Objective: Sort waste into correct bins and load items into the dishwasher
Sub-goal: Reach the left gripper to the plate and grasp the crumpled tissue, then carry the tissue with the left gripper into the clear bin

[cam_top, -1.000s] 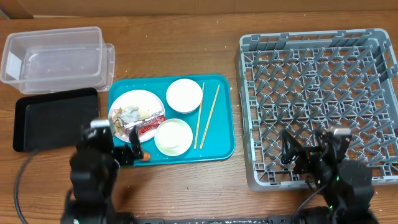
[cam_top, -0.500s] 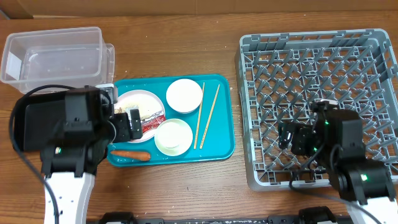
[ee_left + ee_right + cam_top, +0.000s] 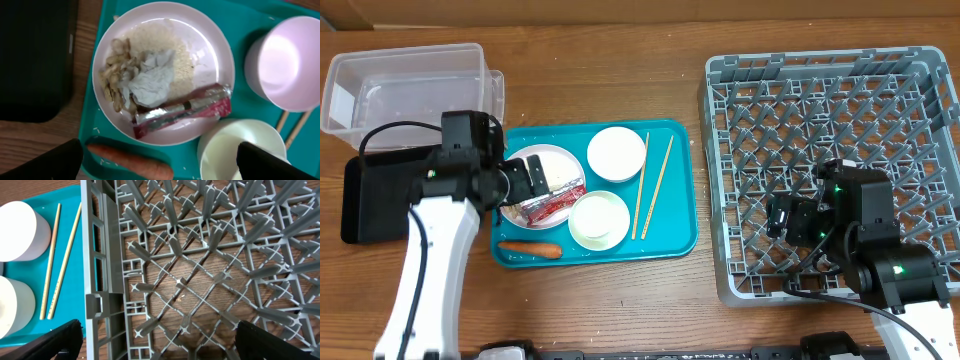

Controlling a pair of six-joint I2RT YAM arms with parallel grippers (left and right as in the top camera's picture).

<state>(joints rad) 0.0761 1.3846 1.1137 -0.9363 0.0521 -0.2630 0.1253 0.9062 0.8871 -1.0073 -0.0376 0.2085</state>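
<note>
The white plate [image 3: 220, 55] on the teal tray holds crumpled silvery-white paper [image 3: 152, 80], a red snack wrapper [image 3: 185, 112] and rice crumbs [image 3: 175, 45]. The orange carrot [image 3: 130, 162] lies on the tray in front of the plate [image 3: 558, 160]. My left gripper [image 3: 525, 190] hovers open and empty above the left part of the plate; it also shows in the left wrist view [image 3: 161, 164]. My right gripper [image 3: 790, 220] is open and empty over the front left of the grey dish rack [image 3: 830, 100]; it also shows in the right wrist view [image 3: 160, 342].
Two white bowls [image 3: 616, 153] [image 3: 599, 219] and two chopsticks [image 3: 642, 185] [image 3: 658, 185] lie on the teal tray [image 3: 680, 150]. The clear tub [image 3: 405, 90] stands at the far left, with the black tray [image 3: 380, 200] in front of it. Pale shell-like scraps [image 3: 115, 80] lie on the plate.
My left arm has come down and moved a little forward over the plate. My right arm has come down slightly over the rack's front left part.
</note>
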